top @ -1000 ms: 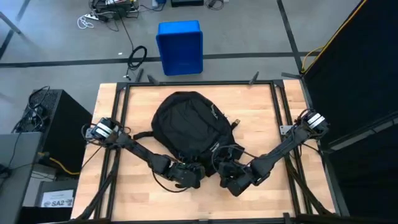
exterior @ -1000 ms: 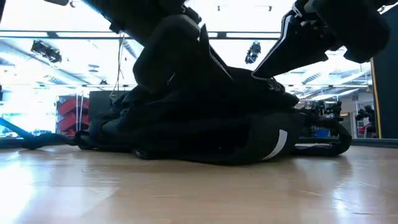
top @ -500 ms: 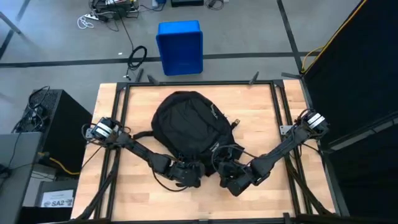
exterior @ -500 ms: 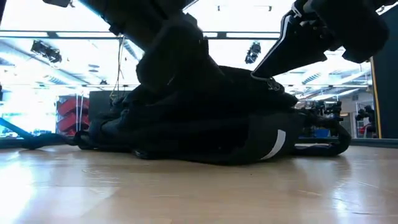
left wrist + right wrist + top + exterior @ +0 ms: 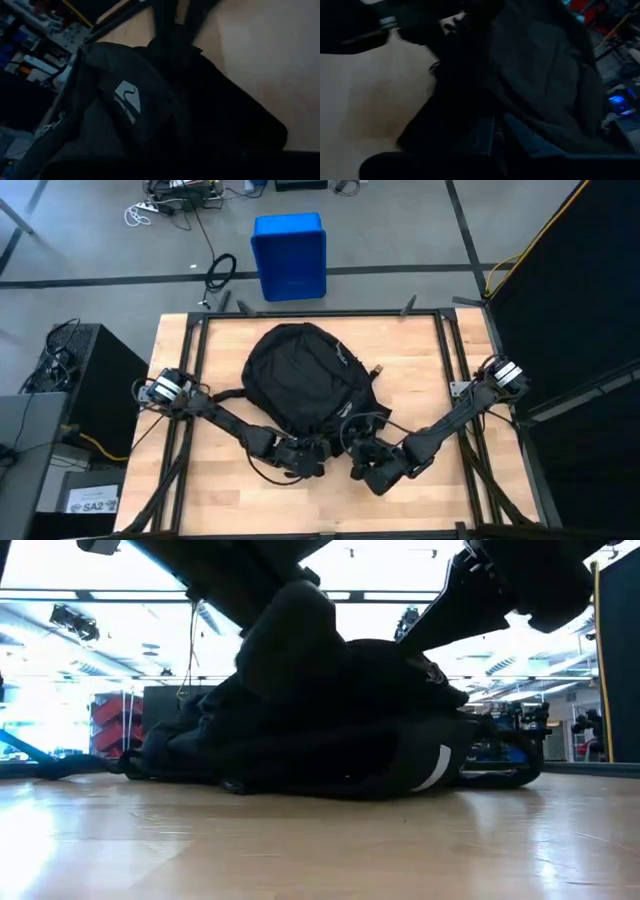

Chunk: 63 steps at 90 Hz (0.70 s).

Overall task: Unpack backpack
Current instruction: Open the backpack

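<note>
The black backpack (image 5: 300,375) lies flat on the wooden table (image 5: 430,360), its rounded top toward the far edge. A white stripe (image 5: 435,765) shows on its right side. Both grippers are at its near end. My left gripper (image 5: 308,450) is sunk in the bunched fabric (image 5: 290,650) at the near left. My right gripper (image 5: 362,448) is at the near right, where the fabric peaks (image 5: 430,668). Both wrist views show dark backpack cloth (image 5: 125,110) (image 5: 540,80), and neither shows the fingertips. My left gripper comes slanting down from the table's near left onto the near-end fabric (image 5: 285,670) of the backpack. Its own body and the folds hide the place of contact, so the part and the number of layers cannot be told. The backpack's bottom rests on the table. My right gripper comes slanting down from the near right and meets the backpack's near end at a raised point of fabric (image 5: 432,670). That cloth stands pulled up toward the fingers. The fingertips are hidden, so whether they have a fold, an edge or a zipper cannot be told.
A blue bin (image 5: 290,255) stands on the floor beyond the far edge. A black box (image 5: 85,380) stands left of the table and a black curtain (image 5: 570,300) to its right. Bare wood lies left (image 5: 200,360) and right of the backpack.
Both grippers have gone a little toward the far edge, into the backpack's near end, and my right arm has risen slightly. The backpack has slid a little toward the far edge, and its near fabric stands bunched higher.
</note>
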Tool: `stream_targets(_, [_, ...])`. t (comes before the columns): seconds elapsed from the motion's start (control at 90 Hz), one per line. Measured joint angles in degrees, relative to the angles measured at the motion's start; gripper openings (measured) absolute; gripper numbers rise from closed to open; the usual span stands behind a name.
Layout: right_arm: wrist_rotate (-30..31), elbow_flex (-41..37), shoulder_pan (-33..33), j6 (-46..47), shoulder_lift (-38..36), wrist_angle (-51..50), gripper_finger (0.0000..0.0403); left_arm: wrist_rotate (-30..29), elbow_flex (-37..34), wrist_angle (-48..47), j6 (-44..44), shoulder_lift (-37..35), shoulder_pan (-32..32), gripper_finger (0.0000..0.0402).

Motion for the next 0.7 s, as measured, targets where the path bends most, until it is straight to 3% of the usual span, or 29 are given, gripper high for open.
stream_targets(0.289, [5.83, 0.07, 2.03, 2.27, -2.58, -4.48, 0.0, 0.61, -0.01, -7.03, -0.73, -7.03, -6.34, 0.0001])
stream_targets(0.556, [5.35, 0.07, 1.85, 12.75, -3.23, -15.39, 0.0, -4.94, 0.01, -19.52, -8.49, -11.65, -12.79, 0.0])
stream_targets(0.7, [5.83, 0.04, 1.0, 17.72, -3.23, -22.21, 0.0, -5.51, 0.01, -21.73, -9.29, -12.11, -15.43, 0.0])
